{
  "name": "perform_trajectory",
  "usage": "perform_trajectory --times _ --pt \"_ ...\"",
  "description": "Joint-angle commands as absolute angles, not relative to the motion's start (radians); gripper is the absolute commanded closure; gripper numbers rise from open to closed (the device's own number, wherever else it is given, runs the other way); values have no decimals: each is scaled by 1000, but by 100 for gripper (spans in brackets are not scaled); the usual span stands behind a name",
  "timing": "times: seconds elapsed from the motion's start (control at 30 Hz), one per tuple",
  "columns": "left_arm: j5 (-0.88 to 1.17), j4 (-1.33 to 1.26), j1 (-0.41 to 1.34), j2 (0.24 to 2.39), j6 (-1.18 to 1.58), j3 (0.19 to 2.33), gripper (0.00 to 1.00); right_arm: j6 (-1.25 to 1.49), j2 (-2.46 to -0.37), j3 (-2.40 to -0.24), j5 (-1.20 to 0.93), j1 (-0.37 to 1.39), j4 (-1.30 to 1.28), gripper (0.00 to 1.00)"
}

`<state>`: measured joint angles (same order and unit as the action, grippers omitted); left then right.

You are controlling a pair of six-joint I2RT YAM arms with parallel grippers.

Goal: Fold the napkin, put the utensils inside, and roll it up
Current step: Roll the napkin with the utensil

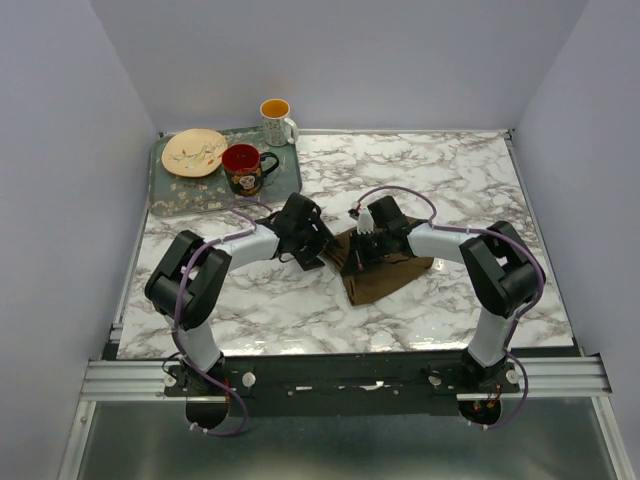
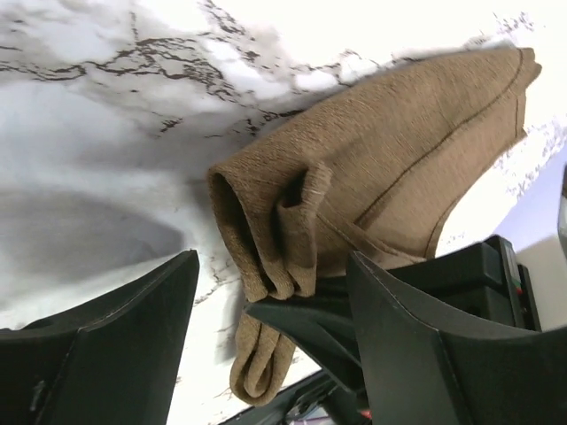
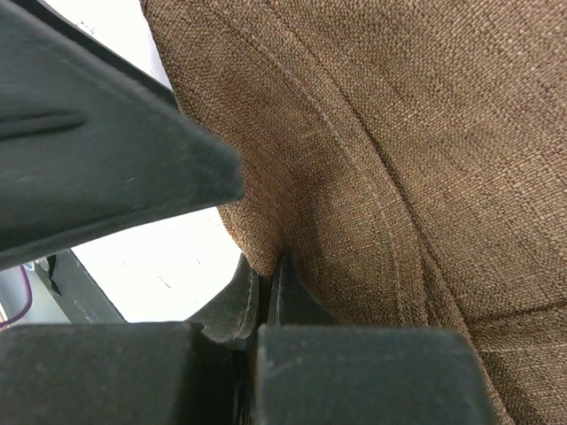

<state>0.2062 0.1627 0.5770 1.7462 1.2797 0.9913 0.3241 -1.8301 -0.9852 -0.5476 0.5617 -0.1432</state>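
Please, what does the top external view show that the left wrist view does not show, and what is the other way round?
Only the top external view shows the tray at the far left. It carries a plate and a red mug, and a white mug stands at its far corner. Only the left wrist view shows the folded end of the napkin, its layers doubled into a loop, lying between the open jaws of the left gripper. Both views show the brown napkin lying on the marble table.
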Motion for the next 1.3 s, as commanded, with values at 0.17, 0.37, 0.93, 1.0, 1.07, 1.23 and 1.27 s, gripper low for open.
perform_trajectory --times 0.17,0.37,0.93,1.0,1.07,1.23,1.27 --pt "101 219 612 1799 1335 1052 34 325 -1881 -957 -555 563 -141 100" --pt "84 189 623 1841 1338 1049 46 328 -1878 -962 -572 560 -143 100" --pt "-40 190 643 1858 1232 1035 82 278 -1898 -995 -598 546 -196 99" --pt "-54 227 643 1864 1218 1048 96 267 -1888 -996 -575 549 -207 99" --pt "-57 245 643 1871 1209 1061 98 255 -1884 -1000 -557 549 -224 98" --pt "-52 300 650 1894 1197 1112 100 232 -1869 -1017 -542 561 -262 89" --pt "-52 334 652 1896 1197 1121 100 226 -1856 -1022 -497 568 -279 80"
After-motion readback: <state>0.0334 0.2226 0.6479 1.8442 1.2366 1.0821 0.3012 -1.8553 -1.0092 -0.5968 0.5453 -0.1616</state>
